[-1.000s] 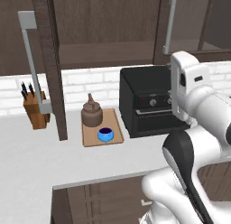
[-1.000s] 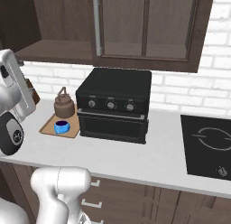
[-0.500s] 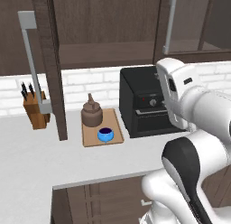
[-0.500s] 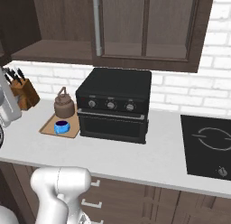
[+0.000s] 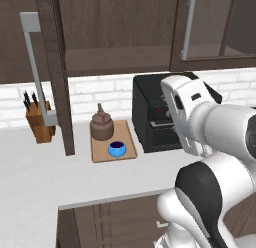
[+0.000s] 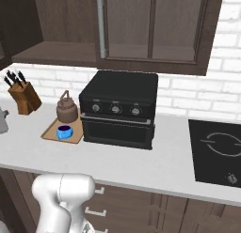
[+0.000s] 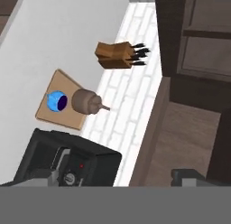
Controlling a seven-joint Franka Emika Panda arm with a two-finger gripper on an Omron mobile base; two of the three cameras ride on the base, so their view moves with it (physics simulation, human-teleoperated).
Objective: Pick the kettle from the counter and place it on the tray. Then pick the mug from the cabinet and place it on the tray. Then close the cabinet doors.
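The dark-brown kettle [image 5: 102, 126] [image 6: 67, 109] [image 7: 85, 101] and the blue mug [image 5: 116, 149] [image 6: 64, 131] [image 7: 57, 101] both stand on the light-wood tray [image 5: 128, 137] [image 6: 49, 133] [image 7: 57, 119], which lies on the counter [image 5: 30, 172] [image 6: 141, 161]. Above, the cabinet [image 5: 115, 57] [image 6: 52, 53] shows a bare shelf. Its left door [image 5: 56, 67] stands swung out, edge-on. The right door [image 5: 210, 27] [image 6: 150, 25] looks shut. My gripper [image 7: 118, 177] is high above the counter, turned on its side, looking across toward the kettle and knife block. It is open, with nothing between its fingertips [image 7: 43, 175].
A black oven [image 5: 155, 112] [image 6: 120, 107] [image 7: 67, 160] stands right beside the tray. A tan knife block [image 5: 40, 122] [image 6: 23, 96] [image 7: 118, 55] sits by the brick wall on the other side. A cooktop [image 6: 221, 150] lies at the far right.
My arm has swung left and forward across the left base view and has left the right base view's edge. Kettle, mug, tray and doors have not moved.
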